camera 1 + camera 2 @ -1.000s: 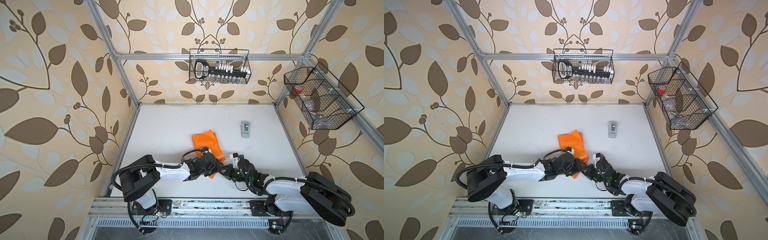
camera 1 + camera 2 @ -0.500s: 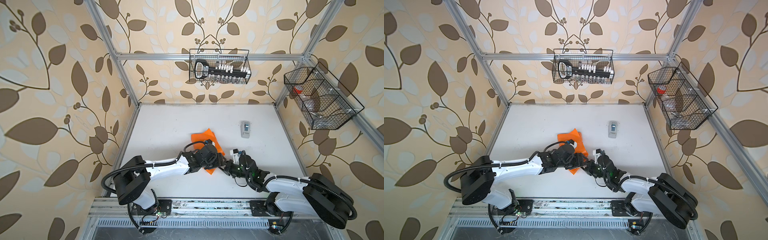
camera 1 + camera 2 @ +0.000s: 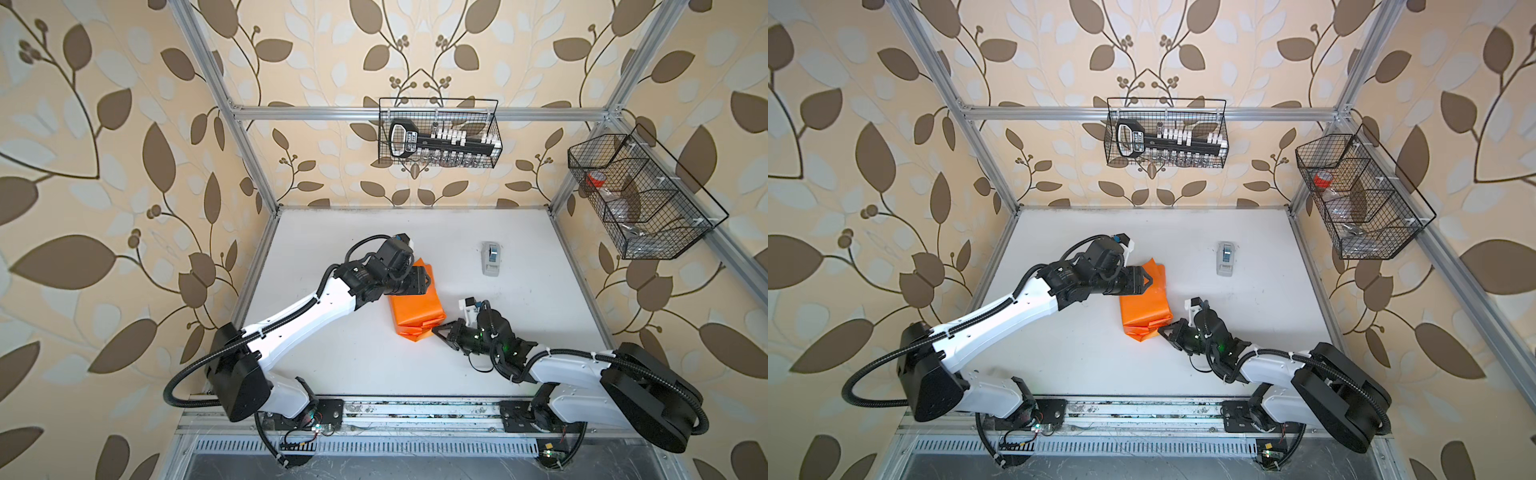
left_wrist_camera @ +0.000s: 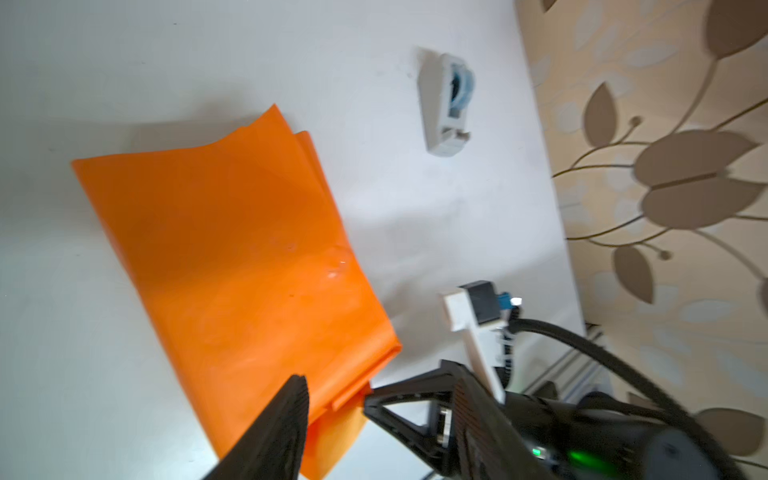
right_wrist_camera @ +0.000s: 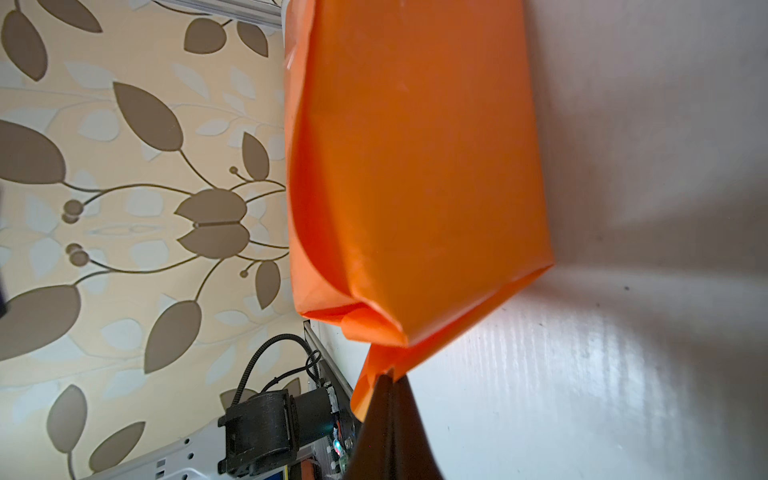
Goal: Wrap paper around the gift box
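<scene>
Looking across the white counter (image 3: pixel 324 228), we take it as the biggest thing here. Leaf-patterned walls (image 3: pixel 124 166) close its far, left and right edges, and a metal rail (image 3: pixel 415 409) runs along the near edge. Its far half and its right side give open room for moving. The paper (image 3: pixel 413 309) (image 3: pixel 1144 309) comes next, lying a little left of the middle as a long orange parcel with sharp creases down both long sides. Its far end is a loose, flat flap, and its near end is folded in towards a point. The gift box itself we cannot see: orange paper covers the whole parcel. The left hand (image 3: pixel 424 280) hangs over the parcel's far part. Both fingers show in its wrist view, with a gap between them, so the jaws stand apart with nothing held. The right hand (image 3: pixel 434 329) (image 5: pixel 390 380) sits low at the parcel's near right corner, fingers pressed together on the paper's corner tab. Smallest, the grey tape dispenser (image 3: pixel 491 257) (image 4: pixel 446 104) rests towards the far right, well apart from the parcel, with bare counter all round it.
</scene>
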`<state>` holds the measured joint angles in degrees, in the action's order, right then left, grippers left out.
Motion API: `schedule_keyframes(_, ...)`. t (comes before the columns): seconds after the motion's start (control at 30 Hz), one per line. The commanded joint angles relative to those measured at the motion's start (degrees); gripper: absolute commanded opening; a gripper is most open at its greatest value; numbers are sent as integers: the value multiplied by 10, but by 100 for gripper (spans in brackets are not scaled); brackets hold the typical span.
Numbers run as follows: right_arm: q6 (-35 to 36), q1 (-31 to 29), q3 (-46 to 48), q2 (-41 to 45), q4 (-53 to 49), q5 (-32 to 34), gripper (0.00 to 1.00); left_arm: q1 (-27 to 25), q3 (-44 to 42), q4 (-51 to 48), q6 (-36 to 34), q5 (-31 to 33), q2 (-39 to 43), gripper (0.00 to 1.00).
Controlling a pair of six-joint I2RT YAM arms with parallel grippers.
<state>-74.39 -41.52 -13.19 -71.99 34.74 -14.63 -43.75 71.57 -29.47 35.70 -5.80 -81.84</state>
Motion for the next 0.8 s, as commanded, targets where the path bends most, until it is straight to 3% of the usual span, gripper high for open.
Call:
schedule_keyframes(0.0, -17, 3, -11, -6, 25, -2, 0, 1, 38, -64, -103, -15, -45, 59)
schedule_keyframes(0.3, -25, 13, -22, -18, 41, -12, 0, 19, 50, -23, -117, -94, -155, 49)
schedule_keyframes(0.77, -49, 31, -52, -67, 90, -28, 0, 35, 14, -28, -81, -90, -192, 48)
